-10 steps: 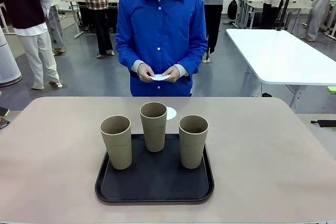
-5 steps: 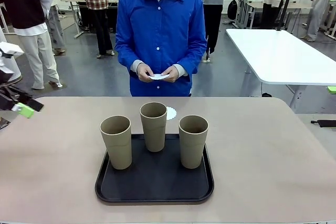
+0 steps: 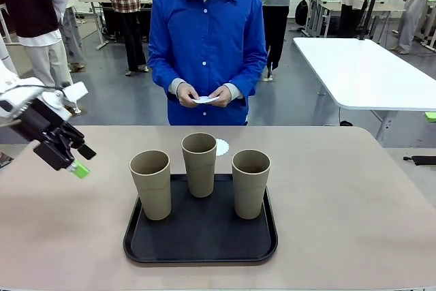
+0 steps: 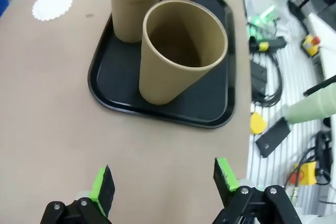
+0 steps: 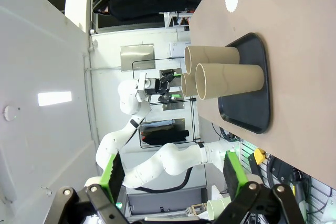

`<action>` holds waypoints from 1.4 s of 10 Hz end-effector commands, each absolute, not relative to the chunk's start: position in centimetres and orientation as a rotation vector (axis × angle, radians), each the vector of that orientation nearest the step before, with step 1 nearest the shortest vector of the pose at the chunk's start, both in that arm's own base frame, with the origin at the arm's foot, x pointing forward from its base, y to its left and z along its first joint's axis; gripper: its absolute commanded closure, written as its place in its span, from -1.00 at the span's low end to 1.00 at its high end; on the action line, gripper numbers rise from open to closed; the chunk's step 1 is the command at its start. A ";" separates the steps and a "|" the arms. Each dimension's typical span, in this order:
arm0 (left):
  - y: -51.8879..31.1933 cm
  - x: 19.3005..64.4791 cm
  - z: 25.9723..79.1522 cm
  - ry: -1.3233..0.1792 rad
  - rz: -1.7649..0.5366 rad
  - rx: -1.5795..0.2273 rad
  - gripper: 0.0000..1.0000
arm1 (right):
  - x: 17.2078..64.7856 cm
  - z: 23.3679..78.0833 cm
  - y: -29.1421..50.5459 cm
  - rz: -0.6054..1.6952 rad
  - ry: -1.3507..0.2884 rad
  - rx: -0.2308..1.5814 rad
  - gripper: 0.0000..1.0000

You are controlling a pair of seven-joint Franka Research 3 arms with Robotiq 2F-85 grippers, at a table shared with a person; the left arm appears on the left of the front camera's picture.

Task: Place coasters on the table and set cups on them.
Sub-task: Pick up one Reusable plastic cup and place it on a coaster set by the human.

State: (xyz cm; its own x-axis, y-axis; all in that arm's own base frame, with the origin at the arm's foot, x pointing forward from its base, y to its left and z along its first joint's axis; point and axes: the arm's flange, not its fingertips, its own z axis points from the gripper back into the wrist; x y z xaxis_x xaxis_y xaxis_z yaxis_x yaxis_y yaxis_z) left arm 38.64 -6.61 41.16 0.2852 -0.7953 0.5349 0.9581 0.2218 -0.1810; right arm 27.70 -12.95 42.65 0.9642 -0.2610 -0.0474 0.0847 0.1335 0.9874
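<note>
At the left of the front view, your left gripper [image 3: 83, 160] hangs wide open and empty over the beige-tan tabletop [image 3: 354, 195]. At centre, three tall khaki paper cups [image 3: 150, 185] stand on a black tray [image 3: 204, 240], with one white lacy paper coaster [image 3: 222, 146] lying behind them. I judge a cup pickup comes next, so straddle the nearest cup. Your right gripper [image 5: 173, 174] is also wide open and empty.

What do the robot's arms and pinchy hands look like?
The left gripper and right gripper look the same. Each is black, with two straight fingers tipped with bright green pads. The left arm is smooth, white and rounded, like thick tubes joined together.
</note>
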 end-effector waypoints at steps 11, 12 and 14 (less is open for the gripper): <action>-5.5 41.2 37.3 -0.711 -1.515 -0.598 -1.00 | 27.7 42.8 -12.9 -0.251 -0.154 1.422 -1.00; -4.7 41.3 36.1 -0.816 -1.513 -0.700 -1.00 | 27.7 42.8 -12.9 -0.251 -0.154 1.422 -1.00; -3.3 42.1 34.4 -0.951 -1.458 -0.828 -1.00 | 27.7 42.8 -12.9 -0.251 -0.154 1.422 -1.00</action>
State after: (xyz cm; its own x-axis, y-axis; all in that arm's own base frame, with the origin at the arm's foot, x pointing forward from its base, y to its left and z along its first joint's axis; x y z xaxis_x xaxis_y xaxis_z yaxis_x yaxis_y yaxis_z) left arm 40.79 -4.05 36.65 -0.1007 -0.5226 0.8466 0.9882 0.0465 0.1462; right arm 27.70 -12.96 42.65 0.9641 -0.2612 -0.0476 0.0849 0.1335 0.9874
